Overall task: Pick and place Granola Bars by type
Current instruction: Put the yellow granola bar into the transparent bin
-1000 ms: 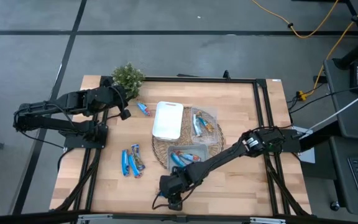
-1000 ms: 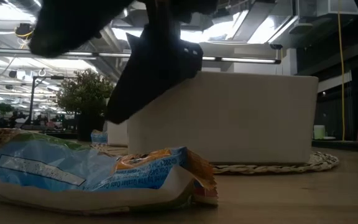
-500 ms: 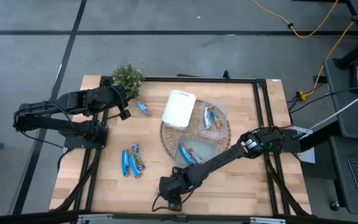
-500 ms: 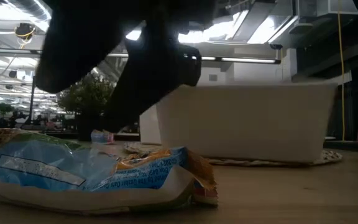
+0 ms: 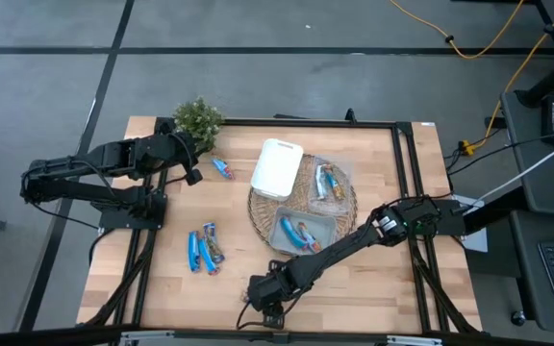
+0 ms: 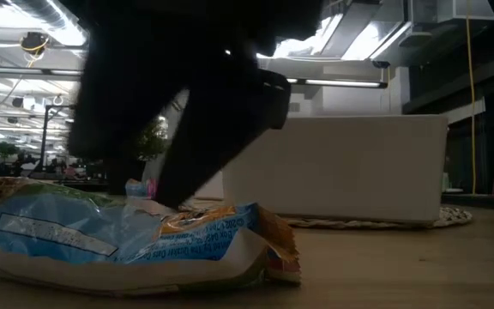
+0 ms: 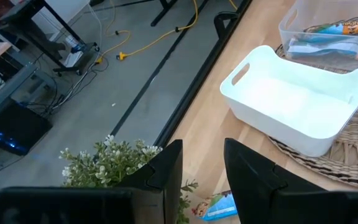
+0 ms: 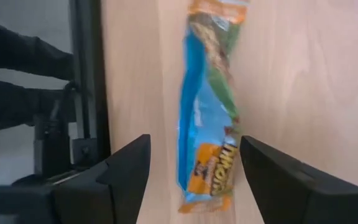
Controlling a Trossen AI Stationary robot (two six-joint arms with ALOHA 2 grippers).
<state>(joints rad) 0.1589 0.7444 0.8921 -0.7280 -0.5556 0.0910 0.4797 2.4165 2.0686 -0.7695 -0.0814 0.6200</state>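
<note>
- The right gripper (image 5: pixel 267 306) hangs over the table's (image 5: pixel 373 279) front edge, near the middle, with its fingers (image 8: pixel 126 171) spread wide and empty on either side of a blue granola bar (image 8: pixel 207 106) lying flat on the wood.
- More Granola Bars wait elsewhere: a blue cluster (image 5: pixel 203 249) toward the front-left, one bar (image 5: pixel 222 167) near the plant (image 5: pixel 197 120) at the back-left corner, and others in two clear containers (image 5: pixel 302 232) on the woven mat (image 5: pixel 258 213), beside the white tray (image 5: pixel 277 169).
- The left gripper (image 7: pixel 201 168) idles by the back-left corner, fingers slightly parted, nothing between them.
- Risk: the bar lies thin and its wrapper is slick, so closing too high could pinch only film and let it slide out.
- Risk: descending off-centre may push it over the front edge.
</note>
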